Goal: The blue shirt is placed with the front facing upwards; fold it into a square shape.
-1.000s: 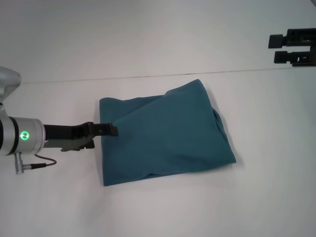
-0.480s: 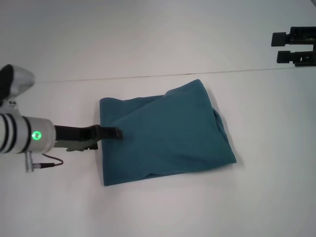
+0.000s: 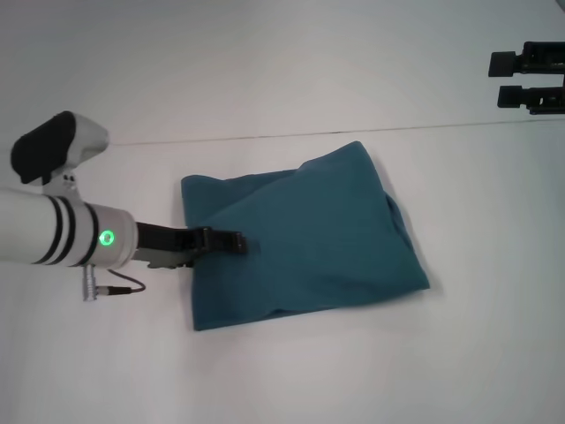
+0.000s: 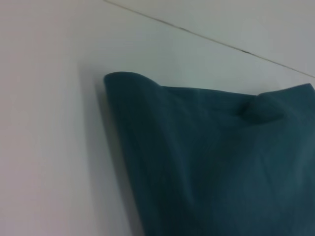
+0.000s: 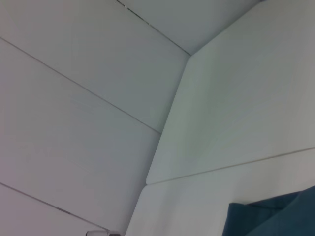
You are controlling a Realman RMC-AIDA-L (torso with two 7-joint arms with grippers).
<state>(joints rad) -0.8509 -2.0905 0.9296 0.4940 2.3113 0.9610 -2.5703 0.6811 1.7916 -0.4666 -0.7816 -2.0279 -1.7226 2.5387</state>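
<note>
The blue shirt (image 3: 309, 234) lies folded into a rough square on the white table, plain teal side up, with no lettering showing. My left gripper (image 3: 231, 242) reaches in low from the left, open, its tip resting on the shirt's left part just inside the edge. The left wrist view shows the shirt's (image 4: 221, 162) folded corner close up. My right gripper (image 3: 505, 79) hangs raised at the far right, open and empty, well clear of the shirt. A corner of the shirt (image 5: 275, 216) shows in the right wrist view.
The white table (image 3: 291, 380) extends on all sides of the shirt. A thin seam line (image 3: 265, 135) runs across the table behind it. A dark cable (image 3: 124, 287) hangs from my left wrist near the table surface.
My left arm has pushed to the right, its tip going from the shirt's left edge onto the cloth. The shirt has slid slightly right. My right gripper has drifted slightly right.
</note>
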